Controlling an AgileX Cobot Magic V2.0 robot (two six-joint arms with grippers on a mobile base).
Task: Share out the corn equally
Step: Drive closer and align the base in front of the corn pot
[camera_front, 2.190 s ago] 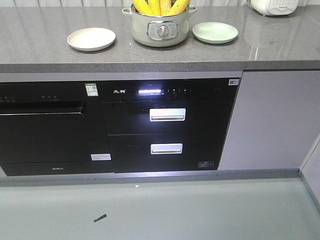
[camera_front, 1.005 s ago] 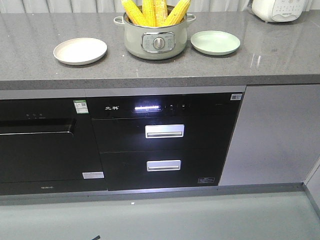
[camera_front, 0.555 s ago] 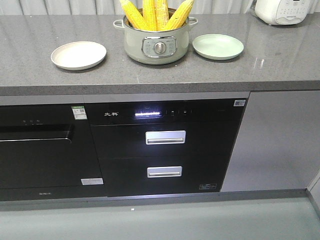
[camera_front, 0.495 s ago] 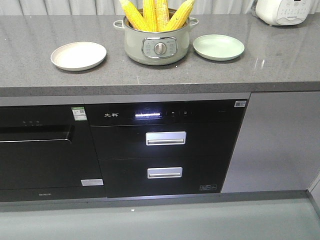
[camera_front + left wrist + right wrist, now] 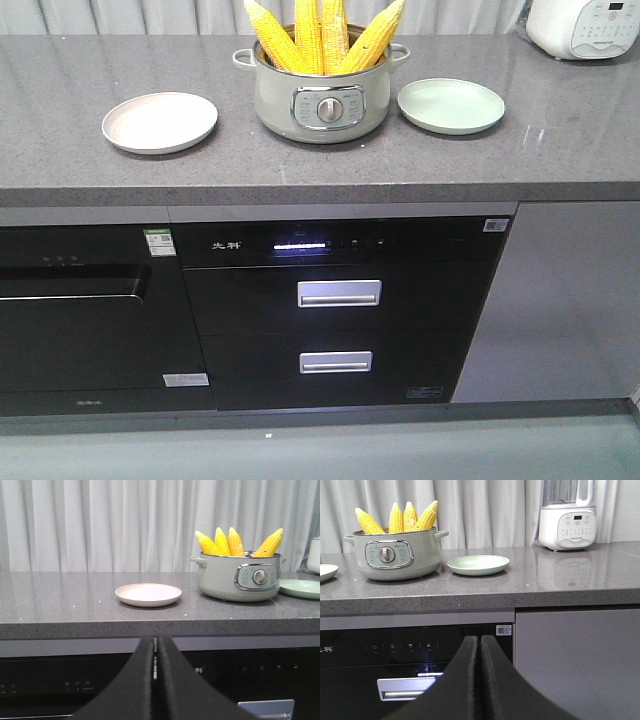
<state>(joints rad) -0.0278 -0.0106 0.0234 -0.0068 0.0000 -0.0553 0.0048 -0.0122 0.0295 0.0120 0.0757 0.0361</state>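
Grey countertop (image 5: pixel 80 170): stiff, weighty corn (image 5: pixel 322 35) stands tips-up in pot (image 5: pixel 325 105), likely best pinched below the tapered tip; left gripper (image 5: pixel 155 640) and right gripper (image 5: pixel 480 640) both clenched, empty.

Black front panel (image 5: pixel 400 243), centre of frame: two white Chinese characters (image 5: pixel 228 246) at its left end, not reliably legible. Green-and-white sticker (image 5: pixel 160 238) left of them and QR label (image 5: pixel 503 629) at the panel's right end: print too small. White blender (image 5: pixel 568 527), upper right: button markings unreadable.

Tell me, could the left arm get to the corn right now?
Probably not yet: the left gripper sits shut in front of the counter. Nothing covers the corn, upright in the open pot.
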